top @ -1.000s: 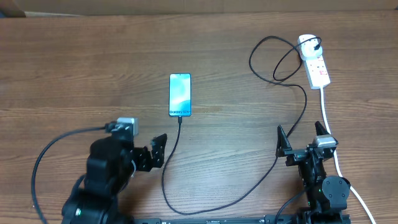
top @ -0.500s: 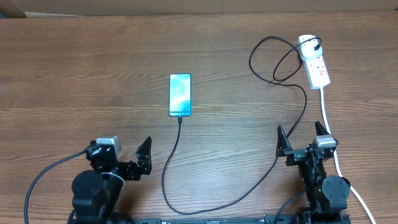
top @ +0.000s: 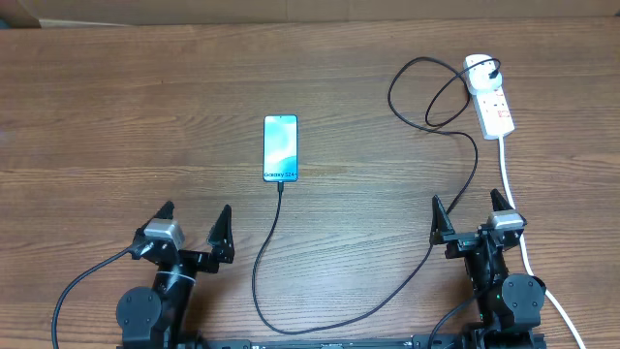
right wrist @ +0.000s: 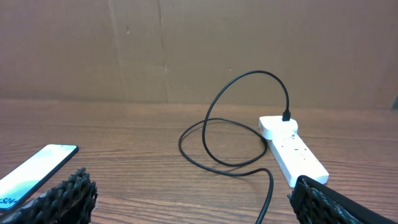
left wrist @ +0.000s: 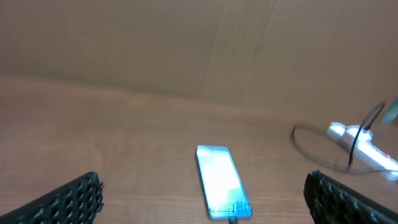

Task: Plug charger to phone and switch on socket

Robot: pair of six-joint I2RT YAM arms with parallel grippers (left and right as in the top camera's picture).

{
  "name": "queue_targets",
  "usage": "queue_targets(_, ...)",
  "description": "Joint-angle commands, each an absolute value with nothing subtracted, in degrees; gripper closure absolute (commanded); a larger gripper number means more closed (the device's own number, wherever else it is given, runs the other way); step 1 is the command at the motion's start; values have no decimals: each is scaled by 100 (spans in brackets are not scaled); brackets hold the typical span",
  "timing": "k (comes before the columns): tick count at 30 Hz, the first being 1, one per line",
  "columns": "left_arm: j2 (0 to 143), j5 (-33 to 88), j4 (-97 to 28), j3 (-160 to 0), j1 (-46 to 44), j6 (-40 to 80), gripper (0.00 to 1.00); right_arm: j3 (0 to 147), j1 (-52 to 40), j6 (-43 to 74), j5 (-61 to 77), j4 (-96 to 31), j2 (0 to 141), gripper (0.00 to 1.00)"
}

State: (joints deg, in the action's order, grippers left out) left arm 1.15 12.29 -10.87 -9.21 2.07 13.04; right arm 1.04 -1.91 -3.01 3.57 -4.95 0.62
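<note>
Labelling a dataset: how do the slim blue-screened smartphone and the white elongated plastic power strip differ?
The smartphone is flat with a bright blue screen; the power strip is a thicker white block with red markings. The smartphone lies centrally, the power strip at the far right. Shared: a thin black cable reaches one end of each.

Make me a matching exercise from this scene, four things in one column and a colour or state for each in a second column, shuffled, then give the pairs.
Column one:
1. phone
2. socket
3. charger
4. left gripper

Column two:
A. black, thin and looping
B. jaws open, holding nothing
C. white, long, with red markings
D. bright blue screen, lying flat

Pairs: 1-D, 2-C, 3-A, 4-B
</note>
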Motion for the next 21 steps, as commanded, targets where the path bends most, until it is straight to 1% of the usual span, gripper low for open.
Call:
queue_targets(1, 16, 1507, -456, -495, 320, 1177, 1, 45, -220, -309, 305, -467, 16, 0)
queue_targets(7, 16, 1431, 93, -23, 320, 1173, 1, 45, -220, -309, 305, -464, 16, 0)
queue_targets(13, 16, 655, 8, -25, 320, 1173, 0, 45, -220, -309, 305, -464, 16, 0)
queue_targets(17, 16, 237, -338, -25, 320, 1166, 0, 45, -220, -309, 305, -464, 16, 0)
queue_targets(21, 16, 259, -432, -27, 294, 508, 0, 45, -220, -309, 305, -464, 16, 0)
